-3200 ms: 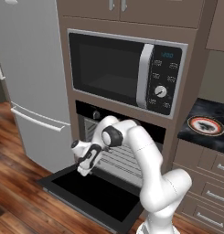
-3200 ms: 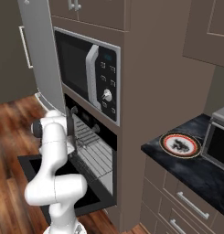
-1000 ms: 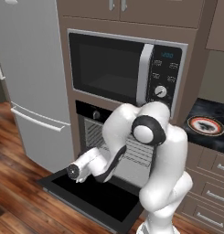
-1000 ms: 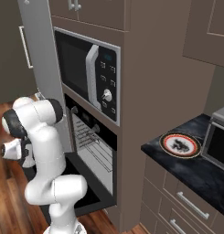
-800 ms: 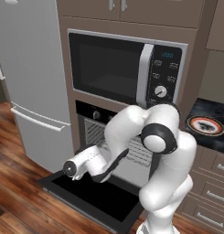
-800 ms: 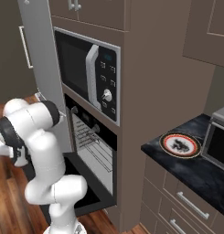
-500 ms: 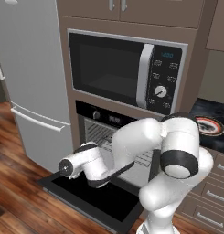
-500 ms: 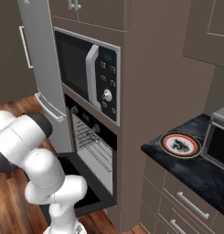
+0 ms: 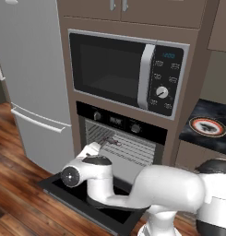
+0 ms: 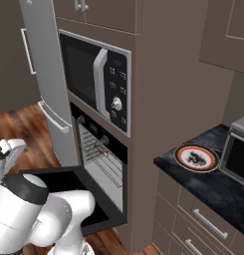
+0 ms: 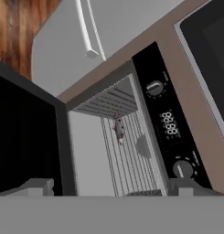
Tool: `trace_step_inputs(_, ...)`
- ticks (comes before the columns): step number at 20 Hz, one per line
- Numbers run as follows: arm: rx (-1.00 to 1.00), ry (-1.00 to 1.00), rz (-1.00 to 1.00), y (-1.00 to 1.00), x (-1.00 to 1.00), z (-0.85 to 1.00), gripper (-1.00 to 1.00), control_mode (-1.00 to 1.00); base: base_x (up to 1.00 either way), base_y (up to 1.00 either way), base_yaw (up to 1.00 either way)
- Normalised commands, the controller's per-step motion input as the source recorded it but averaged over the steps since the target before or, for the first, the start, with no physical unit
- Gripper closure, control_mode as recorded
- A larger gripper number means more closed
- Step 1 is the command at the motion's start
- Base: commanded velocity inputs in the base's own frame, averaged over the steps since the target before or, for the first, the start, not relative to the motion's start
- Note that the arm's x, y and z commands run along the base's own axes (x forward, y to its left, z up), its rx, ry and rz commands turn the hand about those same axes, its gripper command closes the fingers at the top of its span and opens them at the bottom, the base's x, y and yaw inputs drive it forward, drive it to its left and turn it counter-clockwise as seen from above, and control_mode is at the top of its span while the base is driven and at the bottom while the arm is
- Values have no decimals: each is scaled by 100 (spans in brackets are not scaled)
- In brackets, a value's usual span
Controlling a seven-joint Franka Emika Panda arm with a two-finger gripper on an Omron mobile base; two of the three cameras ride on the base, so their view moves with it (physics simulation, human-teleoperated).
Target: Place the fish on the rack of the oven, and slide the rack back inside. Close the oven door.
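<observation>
Gripper [image 10: 9, 149] is out in front of the oven [image 9: 121, 138], pointed toward it, jaws spread wide, holding nothing. Oven door [image 10: 68, 191] hangs open. Fish [image 11: 118, 129] lies on the rack [image 11: 127, 160] inside.

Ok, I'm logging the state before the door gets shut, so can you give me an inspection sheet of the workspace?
Surface: dark counter to the right of the oven, holding a plate.
Job's things: fish lies on the rack inside the oven; oven door hangs open, lying flat.
Clutter: red-rimmed plate on the counter; toaster oven beside it.
End effector: end effector open and empty, out in front of the open door, pointed toward the oven.
Cables: nothing seen.
Surroundings: microwave above the oven, fridge to its left, wood floor below.
</observation>
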Motion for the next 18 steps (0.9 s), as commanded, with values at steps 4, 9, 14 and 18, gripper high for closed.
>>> trace_step_inputs(4,-1,28,7,12,0,61,-100,-100,0,0,0)
trace_step_inputs(9,-13,55,14,45,0,2,-100,-100,0,0,0)
trace_step_inputs(14,-43,30,19,89,-7,-8,-100,-100,0,0,0)
trace_step_inputs(18,-57,4,23,98,-44,-10,-100,-100,0,0,0)
